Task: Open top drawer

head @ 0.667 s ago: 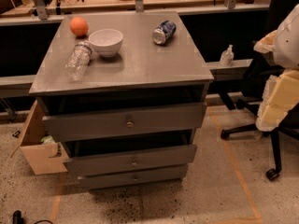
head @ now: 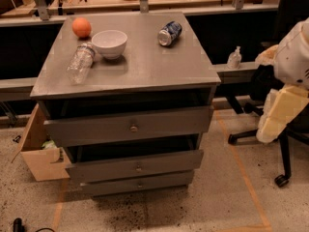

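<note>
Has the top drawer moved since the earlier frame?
No. The top drawer keeps its place under the cabinet top; the gripper is far right.

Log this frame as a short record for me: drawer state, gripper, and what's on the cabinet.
top drawer: front partly out, dark gap above it
knob: centre of the front, nothing touching it
gripper: far right, beside the cabinet, apart from the drawer
cabinet top: orange, bowl, bottle lying flat, can on its side
floor, left: open cardboard box
</note>
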`<move>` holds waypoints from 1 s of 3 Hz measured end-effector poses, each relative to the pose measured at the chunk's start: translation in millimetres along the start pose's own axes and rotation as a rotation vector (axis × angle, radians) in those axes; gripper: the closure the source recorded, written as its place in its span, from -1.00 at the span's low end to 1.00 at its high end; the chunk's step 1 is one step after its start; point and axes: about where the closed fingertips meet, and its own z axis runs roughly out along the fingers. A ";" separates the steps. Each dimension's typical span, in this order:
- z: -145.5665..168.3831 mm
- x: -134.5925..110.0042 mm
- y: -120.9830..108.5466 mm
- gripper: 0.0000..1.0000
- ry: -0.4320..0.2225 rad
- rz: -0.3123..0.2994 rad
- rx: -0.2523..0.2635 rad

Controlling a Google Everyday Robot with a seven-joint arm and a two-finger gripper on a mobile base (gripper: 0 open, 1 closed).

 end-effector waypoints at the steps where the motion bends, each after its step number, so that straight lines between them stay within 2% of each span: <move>1: 62.2 6.6 -0.6 -1.00 -0.108 -0.035 -0.039; 2: 119.9 5.1 -2.0 -1.00 -0.202 -0.097 -0.069; 3: 175.2 -14.5 -6.8 -1.00 -0.241 -0.174 -0.087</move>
